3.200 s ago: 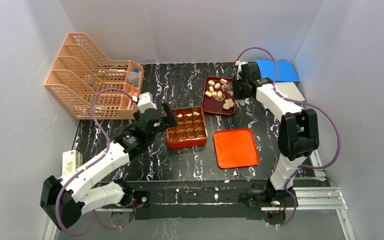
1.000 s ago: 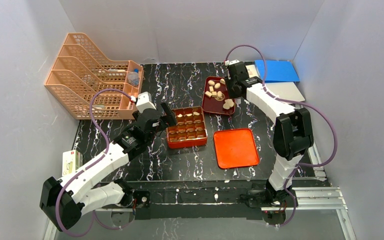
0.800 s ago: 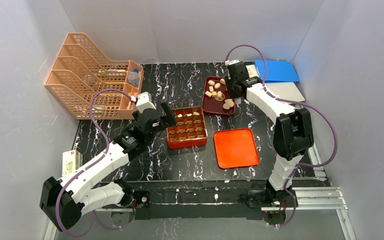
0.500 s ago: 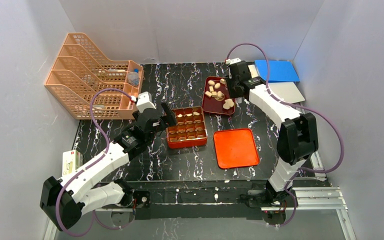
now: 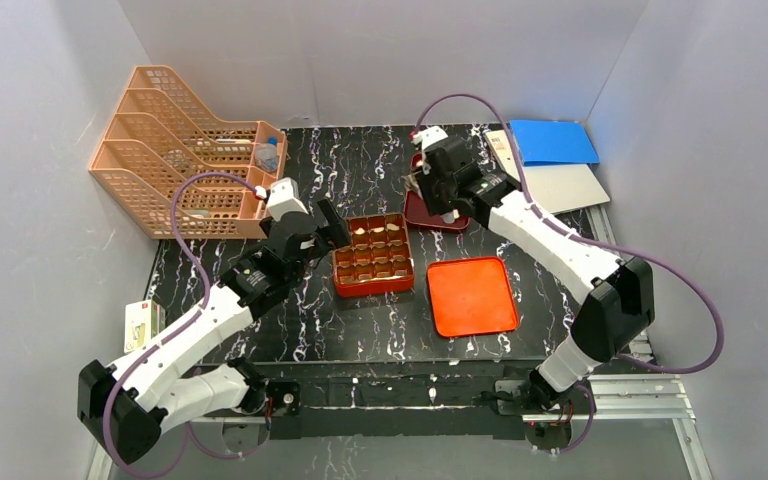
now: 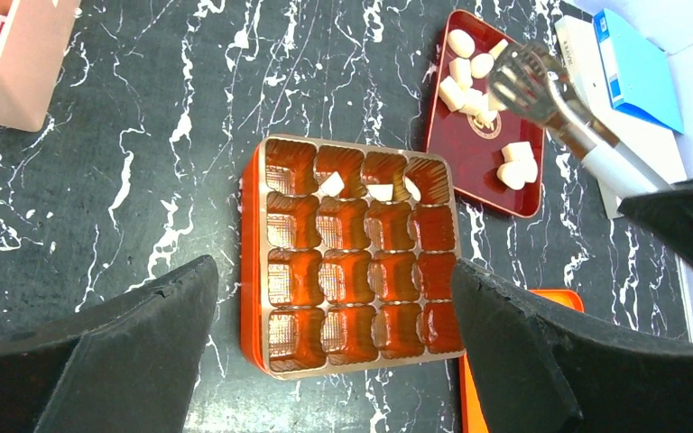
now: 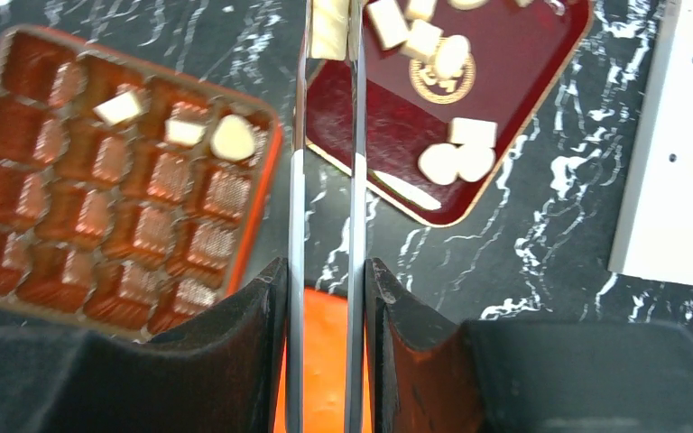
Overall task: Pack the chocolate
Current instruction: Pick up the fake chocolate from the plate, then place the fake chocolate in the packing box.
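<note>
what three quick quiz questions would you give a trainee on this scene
1. True or false: the orange-red compartmented plastic box holds three pale chocolate pieces.
2. Fill in: the silver metal tongs are clamped by the ___ arm's fingers.
3. Pick one: the left gripper is A) open, B) shut on the box, C) shut on a chocolate.
Key: 1 true. 2 right, in the right gripper. 3 A.
</note>
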Robot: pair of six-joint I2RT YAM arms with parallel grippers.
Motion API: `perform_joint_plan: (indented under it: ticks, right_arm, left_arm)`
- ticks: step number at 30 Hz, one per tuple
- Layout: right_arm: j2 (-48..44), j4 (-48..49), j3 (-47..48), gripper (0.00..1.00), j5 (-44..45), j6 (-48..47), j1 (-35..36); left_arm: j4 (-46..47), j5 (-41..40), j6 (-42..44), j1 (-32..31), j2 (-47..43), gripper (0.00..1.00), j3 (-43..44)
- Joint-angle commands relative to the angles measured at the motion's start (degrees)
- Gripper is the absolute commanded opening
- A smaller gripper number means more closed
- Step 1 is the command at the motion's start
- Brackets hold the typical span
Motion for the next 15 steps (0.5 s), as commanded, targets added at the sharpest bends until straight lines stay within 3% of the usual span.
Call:
perform_joint_plan:
  ticks: [1, 15]
  right_arm:
    - [-4.2, -1.2, -0.1, 0.01, -0.2, 3.3, 4.8]
    - [-2.5, -2.2, 1.6, 0.01, 2.1, 6.1, 19.3]
  left_arm:
    - [-2.9, -2.3, 0.6, 0.2, -2.7, 0.97, 2.6]
    - [-4.1, -2.5, -0.3, 0.2, -4.1, 0.97, 2.5]
